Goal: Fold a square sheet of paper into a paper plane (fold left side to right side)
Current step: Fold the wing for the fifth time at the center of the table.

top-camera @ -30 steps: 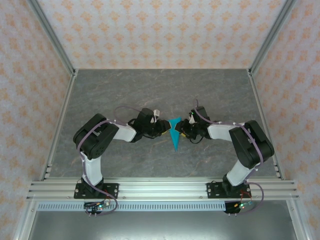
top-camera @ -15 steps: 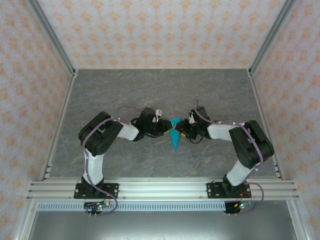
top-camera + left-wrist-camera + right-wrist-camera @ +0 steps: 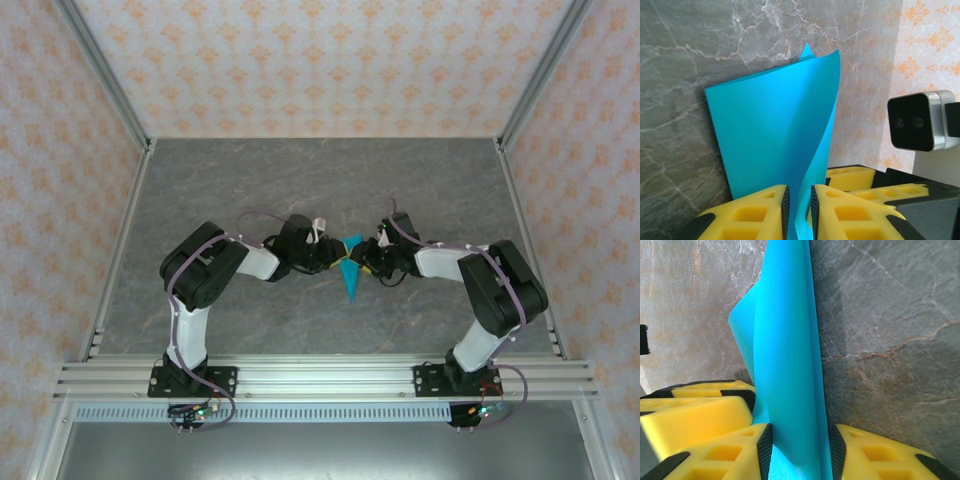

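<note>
Two sets of fingers meet over the middle of the desk (image 3: 300,190), one on either side of the blue plane (image 3: 350,278). The left fingers (image 3: 755,217) are closing on its folded layers, where one flap curls loose. The right fingers (image 3: 880,457) pinch a wider fold from the opposite side. The plane's point faces the near edge.

One cyan paper plane (image 3: 350,275), two robot arms (image 3: 200,275) (image 3: 495,285), four yellow fingers (image 3: 755,215), one table (image 3: 300,180)
</note>
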`<state>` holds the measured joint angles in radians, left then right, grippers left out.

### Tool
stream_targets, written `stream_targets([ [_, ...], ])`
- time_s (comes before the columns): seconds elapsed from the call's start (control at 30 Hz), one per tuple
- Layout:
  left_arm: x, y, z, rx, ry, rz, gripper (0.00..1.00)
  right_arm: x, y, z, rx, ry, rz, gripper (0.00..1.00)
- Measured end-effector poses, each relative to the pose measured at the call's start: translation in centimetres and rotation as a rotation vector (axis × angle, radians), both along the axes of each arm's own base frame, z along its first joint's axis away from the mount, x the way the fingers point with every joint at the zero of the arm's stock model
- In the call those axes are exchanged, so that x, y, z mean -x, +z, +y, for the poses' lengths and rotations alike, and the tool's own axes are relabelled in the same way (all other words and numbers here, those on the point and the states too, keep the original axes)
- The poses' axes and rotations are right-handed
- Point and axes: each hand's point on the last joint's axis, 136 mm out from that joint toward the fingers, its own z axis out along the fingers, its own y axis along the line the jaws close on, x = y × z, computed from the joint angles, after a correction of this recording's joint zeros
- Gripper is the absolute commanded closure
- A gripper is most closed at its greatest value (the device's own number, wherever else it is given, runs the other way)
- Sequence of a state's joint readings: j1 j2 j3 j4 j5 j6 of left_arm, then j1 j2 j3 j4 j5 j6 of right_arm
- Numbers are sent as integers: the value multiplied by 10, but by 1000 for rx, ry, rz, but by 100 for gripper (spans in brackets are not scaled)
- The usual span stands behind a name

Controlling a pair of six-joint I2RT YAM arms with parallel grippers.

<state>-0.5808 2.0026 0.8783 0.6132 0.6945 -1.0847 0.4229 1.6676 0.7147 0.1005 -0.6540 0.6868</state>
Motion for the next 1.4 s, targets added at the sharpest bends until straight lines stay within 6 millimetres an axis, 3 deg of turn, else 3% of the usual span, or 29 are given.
stream_targets([
  [0.23, 1, -3, 0, -4, -2, 6, 96, 0, 0, 0, 1, 0, 2, 60],
  [0.37, 3, -7, 2, -21, -10, 8, 100, 0, 2, 0, -1, 2, -4, 58],
  [0.5, 4, -8, 3, -37, -20, 5, 100, -4, 7, -4, -8, -8, -17, 52],
  [0.67, 5, -8, 4, -48, -23, 5, 100, -18, 27, -17, -28, -53, -70, 43],
  [0.8, 6, -7, 5, -54, -28, -1, 100, -23, 34, -13, -49, -42, -79, 39],
  [1.0, 6, -6, 5, -56, -30, -2, 100, -31, 30, -6, -64, -30, -60, 33],
  [1.4, 6, -4, 5, -57, -28, -4, 100, -34, 18, 3, -64, -12, -27, 33],
])
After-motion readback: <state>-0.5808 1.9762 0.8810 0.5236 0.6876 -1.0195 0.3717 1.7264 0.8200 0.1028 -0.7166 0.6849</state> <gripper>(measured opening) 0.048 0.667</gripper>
